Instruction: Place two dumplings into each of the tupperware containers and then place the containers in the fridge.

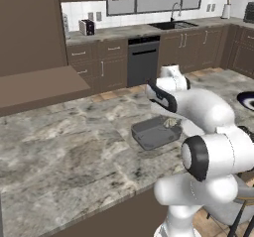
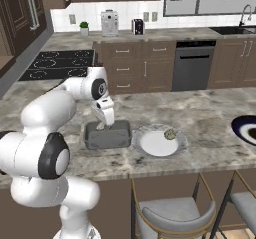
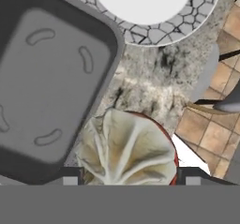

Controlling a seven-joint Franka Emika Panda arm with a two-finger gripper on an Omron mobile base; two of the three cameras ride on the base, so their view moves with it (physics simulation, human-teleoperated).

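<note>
Loading step: claw (image 3: pixel 125 183) holds a dumpling (image 3: pixel 126 150) between its tips, jaws wide around it, carried over the near rim of the grey tub (image 2: pixel 107 135) on the desk (image 1: pixel 59 151). Tub looks empty — another dumpling (image 2: pixel 170 133) sits on the pale plate (image 2: pixel 150 145) just beside. Next, likely: shift over the tub's middle, then release. Arm bends forward, hand pointing down.

Between the jaws, dumpling (image 3: pixel 126 150) cut off below by the grey band. Dark grey tupperware container (image 3: pixel 47 78) cropped at left edge; pale plate (image 3: pixel 145 3) cropped above.
</note>
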